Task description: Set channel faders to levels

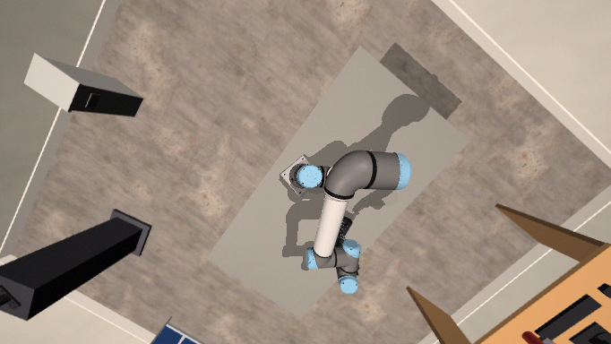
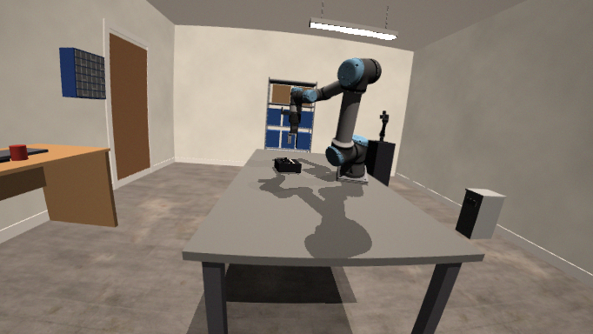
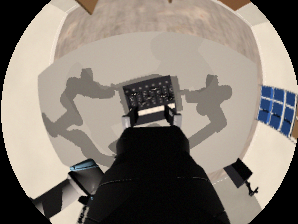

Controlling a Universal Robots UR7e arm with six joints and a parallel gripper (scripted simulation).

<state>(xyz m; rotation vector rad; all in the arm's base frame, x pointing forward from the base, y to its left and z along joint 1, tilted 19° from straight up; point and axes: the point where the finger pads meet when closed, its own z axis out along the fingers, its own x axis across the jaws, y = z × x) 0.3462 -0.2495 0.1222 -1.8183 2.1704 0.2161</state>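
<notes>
Tool (image 2: 290, 138) (image 3: 151, 111) spread wide, nothing between the fingertips, hanging well above the bench (image 2: 278, 226) (image 3: 210, 60) (image 1: 358, 81). Lighting desk (image 1: 345, 227) (image 2: 287, 165) (image 3: 149, 94) below the tool, well apart from it, on the bench; just beyond the fingers in the wrist view. Looks like approach stage, no contact with any fader.

Risks, as judged: coming down with fingers this spread, likely to straddle or knock neighbouring caps and shift levels; master fader at risk too, if brushed by a finger or the tool body. Pressing too low could shove or tip the desk off its feet. Desk looks turned a little against the fingers in the wrist view; if not matched, sideways push instead of travel along the slot. Letting go early or too fast could leave a cap between marks or moving.

Hard to make out: tape levels unreadable, scale marks and cap lines too small, master not told from channels. Desk partly hidden under the arm (image 1: 332, 224) (image 2: 349, 115) in the top view. Feet not visible. Fingertips hidden in the top view.
</notes>
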